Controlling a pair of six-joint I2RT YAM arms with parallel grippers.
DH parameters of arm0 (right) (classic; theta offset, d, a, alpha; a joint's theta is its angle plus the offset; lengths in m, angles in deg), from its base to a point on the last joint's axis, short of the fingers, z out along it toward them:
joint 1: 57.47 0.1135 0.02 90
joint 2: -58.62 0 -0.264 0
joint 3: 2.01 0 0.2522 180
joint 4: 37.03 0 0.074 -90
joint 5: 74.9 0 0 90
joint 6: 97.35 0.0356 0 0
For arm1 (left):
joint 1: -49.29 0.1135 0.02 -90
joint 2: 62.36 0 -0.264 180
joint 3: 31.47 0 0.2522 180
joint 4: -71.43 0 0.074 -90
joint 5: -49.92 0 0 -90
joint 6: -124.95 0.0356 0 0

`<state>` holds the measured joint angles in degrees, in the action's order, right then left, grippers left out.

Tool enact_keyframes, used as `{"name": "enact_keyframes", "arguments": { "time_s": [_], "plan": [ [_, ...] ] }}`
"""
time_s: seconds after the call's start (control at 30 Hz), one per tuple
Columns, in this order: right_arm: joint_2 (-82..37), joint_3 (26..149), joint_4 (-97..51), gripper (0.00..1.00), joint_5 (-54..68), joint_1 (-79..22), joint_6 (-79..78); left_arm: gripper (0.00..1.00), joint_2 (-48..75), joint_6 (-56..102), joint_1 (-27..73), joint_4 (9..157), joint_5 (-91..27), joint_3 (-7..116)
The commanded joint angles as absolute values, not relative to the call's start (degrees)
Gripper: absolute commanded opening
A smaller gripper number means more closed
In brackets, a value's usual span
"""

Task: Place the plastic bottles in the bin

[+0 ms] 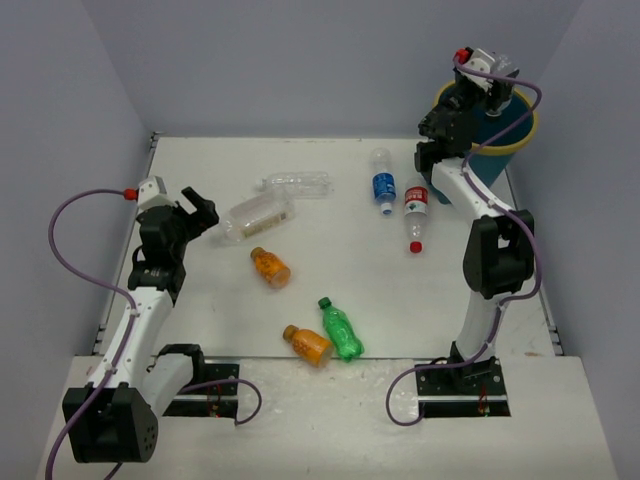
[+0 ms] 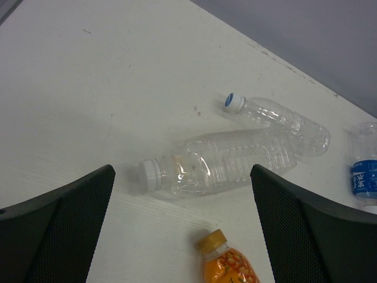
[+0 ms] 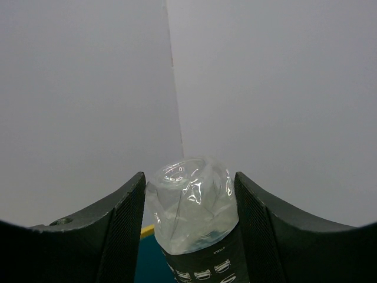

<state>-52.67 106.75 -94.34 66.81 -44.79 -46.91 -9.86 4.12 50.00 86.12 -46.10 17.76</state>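
My right gripper (image 1: 455,112) hangs over the back part of the teal, yellow-rimmed bin (image 1: 512,128). It is shut on a clear, dark-labelled bottle (image 3: 191,206) with its base toward the wall. The bin's rim (image 3: 147,230) shows just below. My left gripper (image 1: 200,215) is open above the table, empty. Just ahead of it lies a large clear bottle (image 1: 258,215) (image 2: 218,162), with a slimmer clear one (image 1: 297,183) (image 2: 283,118) behind. A blue-labelled bottle (image 1: 383,182), a red-labelled one (image 1: 415,212), two orange bottles (image 1: 270,267) (image 1: 308,345) and a green one (image 1: 341,330) also lie on the table.
Grey walls close in the white table (image 1: 200,290) at the back and on both sides. The bin stands in the far right corner. The left wrist view also catches the nearer orange bottle (image 2: 227,262) and the blue-labelled bottle (image 2: 365,174) at its edges.
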Motion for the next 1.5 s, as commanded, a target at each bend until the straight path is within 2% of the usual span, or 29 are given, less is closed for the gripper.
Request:
{"name": "enact_keyframes", "arguments": {
  "time_s": [0.0,0.03,0.07,0.1,0.17,0.33,0.53,0.63,0.73,0.87,1.03,1.2,1.33,1.47],
  "plan": [
    [-52.07,109.92,-109.19,0.28,64.66,-43.76,-52.10,1.00,-9.62,4.88,49.91,83.15,-46.71,20.16],
    [-52.56,110.90,-109.08,0.31,65.30,-43.74,-52.69,1.00,-9.69,5.09,49.91,83.51,-46.95,20.39],
    [-52.98,112.01,-108.92,0.39,65.99,-43.68,-53.12,1.00,-9.85,5.35,49.91,84.15,-47.43,20.71],
    [-53.03,111.98,-108.88,0.52,66.22,-43.49,-52.67,1.00,-10.07,5.54,49.91,84.49,-47.86,20.85],
    [-52.75,111.68,-108.02,0.66,66.17,-43.32,-51.62,1.00,-10.58,6.29,49.91,85.01,-48.72,21.10],
    [-51.96,112.28,-104.04,0.81,67.12,-43.23,-49.67,1.00,-12.14,7.07,49.91,86.60,-50.51,21.23],
    [-51.77,113.44,-100.04,0.87,67.89,-43.23,-49.01,1.00,-12.35,7.27,49.91,87.65,-50.45,21.41],
    [-51.21,113.72,-96.85,0.93,68.23,-43.30,-47.61,1.00,-12.06,7.20,49.91,87.96,-50.00,21.52],
    [-50.03,114.23,-89.02,0.99,68.98,-43.23,-44.87,1.00,-11.97,7.27,49.91,88.24,-49.92,21.67],
    [-46.09,112.13,-73.01,0.99,66.58,-42.82,-35.30,1.00,-12.00,7.27,49.91,88.27,-49.23,21.61],
    [-39.71,112.54,-39.61,0.99,50.85,-42.45,-13.57,1.00,-12.24,7.18,49.91,89.40,-46.73,22.39],
    [-32.53,112.45,-12.04,0.99,31.22,-42.32,-0.85,1.00,-13.59,5.18,49.91,91.87,-45.98,23.35],
    [-26.31,104.42,-3.60,0.99,16.07,-41.60,4.71,1.00,-14.55,3.44,49.91,94.27,-43.14,23.52],
    [-19.29,92.40,-2.83,0.99,12.84,-39.46,9.10,1.00,-15.08,1.99,48.20,97.20,-40.58,23.51]
  ]
}}
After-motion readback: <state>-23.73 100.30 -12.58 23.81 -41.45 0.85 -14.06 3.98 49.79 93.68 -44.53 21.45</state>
